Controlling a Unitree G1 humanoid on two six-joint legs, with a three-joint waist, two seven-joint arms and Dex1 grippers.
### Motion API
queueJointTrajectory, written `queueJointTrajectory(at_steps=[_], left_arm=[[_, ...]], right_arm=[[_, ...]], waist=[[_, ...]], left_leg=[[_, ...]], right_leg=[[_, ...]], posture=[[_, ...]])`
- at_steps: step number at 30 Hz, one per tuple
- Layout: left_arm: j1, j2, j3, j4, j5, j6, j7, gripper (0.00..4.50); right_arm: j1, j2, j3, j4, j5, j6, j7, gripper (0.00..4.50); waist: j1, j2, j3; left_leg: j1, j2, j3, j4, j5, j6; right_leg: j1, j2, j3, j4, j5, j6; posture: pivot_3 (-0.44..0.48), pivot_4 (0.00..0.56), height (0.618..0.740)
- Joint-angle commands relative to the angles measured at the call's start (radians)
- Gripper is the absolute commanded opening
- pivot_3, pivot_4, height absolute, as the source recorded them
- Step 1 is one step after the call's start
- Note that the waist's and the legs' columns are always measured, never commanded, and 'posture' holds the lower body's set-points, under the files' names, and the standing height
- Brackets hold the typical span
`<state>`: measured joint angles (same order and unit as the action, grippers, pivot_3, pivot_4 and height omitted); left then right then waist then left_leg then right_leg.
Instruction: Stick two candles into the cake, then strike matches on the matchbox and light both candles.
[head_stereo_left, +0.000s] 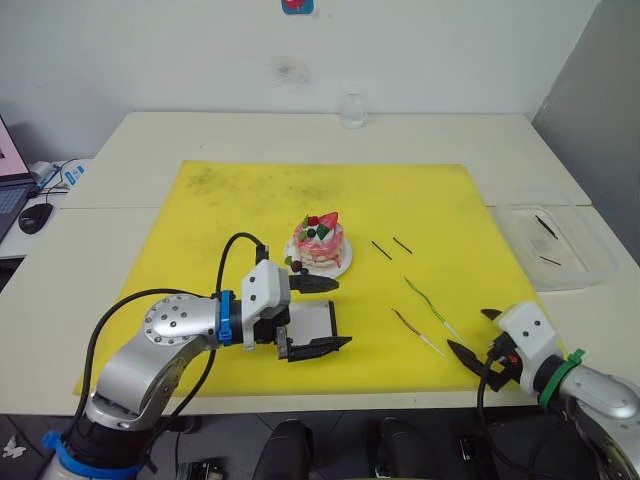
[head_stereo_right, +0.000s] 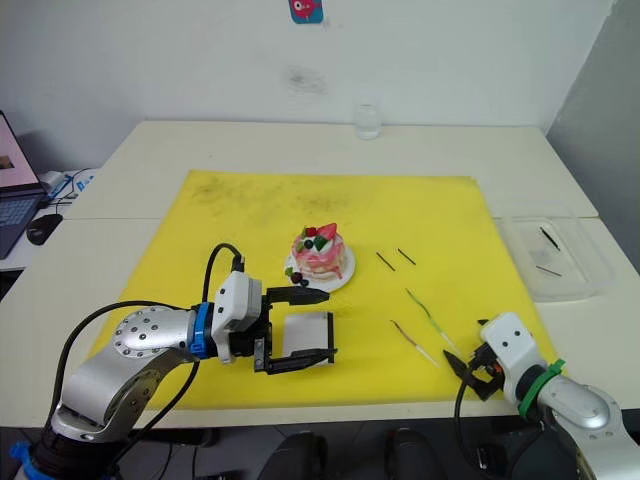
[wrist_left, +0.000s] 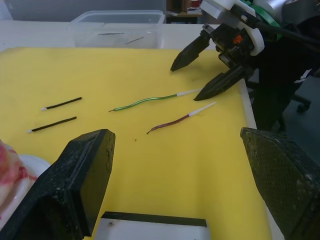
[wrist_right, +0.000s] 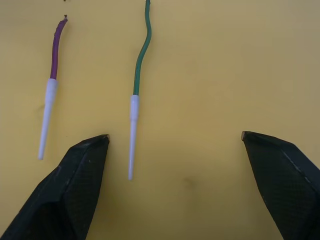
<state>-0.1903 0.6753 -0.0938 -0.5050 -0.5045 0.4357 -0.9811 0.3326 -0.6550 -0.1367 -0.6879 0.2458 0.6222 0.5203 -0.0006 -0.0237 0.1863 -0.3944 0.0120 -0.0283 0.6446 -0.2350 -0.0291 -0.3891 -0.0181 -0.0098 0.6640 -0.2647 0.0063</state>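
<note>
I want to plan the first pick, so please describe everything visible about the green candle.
The green candle is a very thin, slightly wavy stick, waxy-looking, with a green body and a shorter white tapered end. It lies flat on the yellow mat, unlit and not yet in the cake. The dark red candle lies beside it, apart, roughly parallel. Its white end points toward the right end effector, whose open fingers stand just short of it. Nothing touches it except the mat.

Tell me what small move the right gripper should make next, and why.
Probably ease the right gripper forward and down over the green candle. Its fingers are open and hold nothing, the candle's white end lies on the yellow mat between the fingertips, and both candles, the dark red one included, lie outside the cake.
</note>
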Motion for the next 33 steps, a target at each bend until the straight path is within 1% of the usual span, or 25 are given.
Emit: queueJointTrajectory(at_steps=[1, 4, 6, 8, 9, 10, 11, 15, 18, 20, 23, 27, 30, 32, 33], left_arm=[[-0.015, -0.004, -0.002, -0.014, -0.004, 0.002, 0.008, 4.5], [-0.017, -0.002, -0.001, -0.012, -0.003, 0.003, 0.008, 4.5], [-0.018, -0.001, 0.001, -0.01, -0.004, 0.004, 0.007, 4.5], [-0.016, 0.0, 0.002, -0.008, -0.002, 0.003, 0.008, 4.5], [-0.014, 0.001, 0.005, -0.007, -0.002, 0.004, 0.01, 4.5], [-0.012, 0.001, 0.007, -0.007, -0.003, 0.005, 0.011, 4.5], [-0.011, 0.001, 0.009, -0.005, -0.003, 0.005, 0.012, 4.5], [-0.006, 0.006, 0.036, 0.005, -0.016, 0.03, 0.03, 4.5], [-0.011, 0.014, 0.083, 0.014, -0.08, 0.134, 0.066, 4.5], [-0.022, 0.012, 0.14, 0.022, -0.178, 0.247, 0.102, 4.5], [-0.073, -0.009, 0.219, 0.042, -0.351, 0.41, 0.175, 4.5], [-0.162, -0.061, 0.275, 0.077, -0.602, 0.587, 0.291, 4.5], [-0.228, -0.137, 0.281, 0.11, -0.754, 0.639, 0.397, 4.5], [-0.267, -0.19, 0.275, 0.132, -0.807, 0.64, 0.462, 4.5], [-0.288, -0.231, 0.268, 0.147, -0.839, 0.631, 0.5, 4.5]], right_arm=[[0.017, 0.014, 0.013, -0.039, 0.006, 0.032, -0.011, 3.19], [0.029, 0.015, 0.018, -0.056, 0.011, 0.057, -0.008, 2.14], [0.031, 0.016, 0.018, -0.068, 0.015, 0.074, -0.01, 1.52], [0.03, 0.018, 0.014, -0.081, 0.022, 0.088, -0.009, 0.73], [0.029, 0.02, 0.007, -0.091, 0.034, 0.098, -0.006, 0.5], [0.027, 0.022, 0.002, -0.097, 0.042, 0.106, -0.004, 0.15], [0.025, 0.022, -0.001, -0.1, 0.047, 0.111, -0.002, 0.07], [0.005, 0.046, -0.057, -0.108, 0.11, 0.141, 0.002, 0.07], [-0.039, 0.065, -0.125, -0.117, 0.184, 0.171, 0.004, 0.07], [-0.086, 0.067, -0.175, -0.119, 0.242, 0.192, 0.011, 0.07], [-0.193, 0.066, -0.238, -0.107, 0.361, 0.231, 0.016, 0.07], [-0.349, 0.069, -0.249, -0.091, 0.514, 0.297, -0.002, 0.07], [-0.482, 0.094, -0.226, -0.065, 0.652, 0.353, -0.041, 0.07], [-0.542, 0.11, -0.208, -0.047, 0.727, 0.381, -0.071, 0.07], [-0.57, 0.123, -0.198, -0.033, 0.773, 0.393, -0.088, 0.07]], waist=[[0.0, 0.0, 0.0], [0.0, 0.0, 0.0], [0.0, 0.0, 0.0], [0.0, 0.0, 0.0], [0.0, 0.0, 0.0], [0.0, 0.0, 0.0], [0.0, 0.0, 0.0], [0.0, 0.0, 0.0], [0.0, 0.0, 0.0], [-0.001, 0.0, 0.0], [-0.003, 0.0, 0.0], [-0.002, 0.0, 0.0], [-0.002, 0.0, 0.0], [-0.002, 0.0, 0.0], [-0.002, 0.0, 0.0]], left_leg=[[0.0, 0.0, 0.0, 0.0, 0.0, 0.0], [0.0, 0.0, 0.0, 0.0, 0.0, 0.0], [0.0, 0.0, 0.0, 0.0, 0.0, 0.0], [0.0, 0.0, 0.0, 0.0, 0.0, 0.0], [0.0, 0.0, 0.0, 0.0, 0.0, 0.0], [0.0, 0.0, 0.0, 0.0, 0.0, 0.0], [0.0, 0.0, 0.0, 0.0, 0.0, 0.0], [0.0, 0.0, 0.0, 0.0, 0.0, 0.0], [0.0, 0.0, 0.0, 0.0, 0.0, 0.0], [0.0, 0.0, -0.001, 0.0, 0.0, 0.0], [-0.001, 0.0, -0.001, 0.0, 0.0, 0.0], [-0.001, 0.0, -0.002, 0.0, 0.0, 0.0], [-0.002, -0.001, -0.002, 0.0, 0.0, 0.0], [-0.002, -0.001, -0.002, 0.001, 0.0, 0.0], [-0.003, -0.001, -0.002, 0.001, 0.0, 0.0]], right_leg=[[0.0, 0.0, 0.0, 0.0, 0.0, 0.0], [0.0, 0.0, 0.0, 0.0, 0.0, 0.0], [0.0, 0.0, 0.0, 0.0, 0.0, 0.0], [0.0, 0.0, 0.0, 0.0, 0.0, 0.0], [0.0, 0.0, 0.0, 0.0, 0.0, 0.0], [0.0, 0.0, 0.0, 0.0, 0.0, 0.0], [0.0, 0.0, 0.0, 0.0, 0.0, 0.0], [0.0, 0.0, 0.0, 0.0, 0.0, 0.0], [0.0, 0.0, 0.0, 0.0, 0.0, 0.0], [0.0, 0.0, 0.0, 0.0, 0.0, 0.0], [-0.001, 0.0, 0.0, 0.0, 0.0, 0.0], [0.0, 0.0, -0.001, 0.0, 0.001, 0.001], [0.0, 0.0, -0.001, 0.0, 0.001, 0.001], [-0.001, 0.0, -0.001, 0.0, 0.001, 0.002], [-0.001, 0.0, -0.001, 0.0, 0.001, 0.002]], posture=[[0.0, 0.15, 0.74], [0.0, 0.15, 0.74], [0.0, 0.15, 0.74], [0.0, 0.15, 0.74], [0.0, 0.15, 0.74], [0.0, 0.15, 0.74], [0.0, 0.15, 0.74], [0.0, 0.15, 0.74], [0.0, 0.15, 0.74], [0.0, 0.15, 0.74], [0.0, 0.15, 0.74], [0.0, 0.15, 0.74], [0.0, 0.15, 0.74], [0.0, 0.15, 0.74], [0.0, 0.15, 0.74]])
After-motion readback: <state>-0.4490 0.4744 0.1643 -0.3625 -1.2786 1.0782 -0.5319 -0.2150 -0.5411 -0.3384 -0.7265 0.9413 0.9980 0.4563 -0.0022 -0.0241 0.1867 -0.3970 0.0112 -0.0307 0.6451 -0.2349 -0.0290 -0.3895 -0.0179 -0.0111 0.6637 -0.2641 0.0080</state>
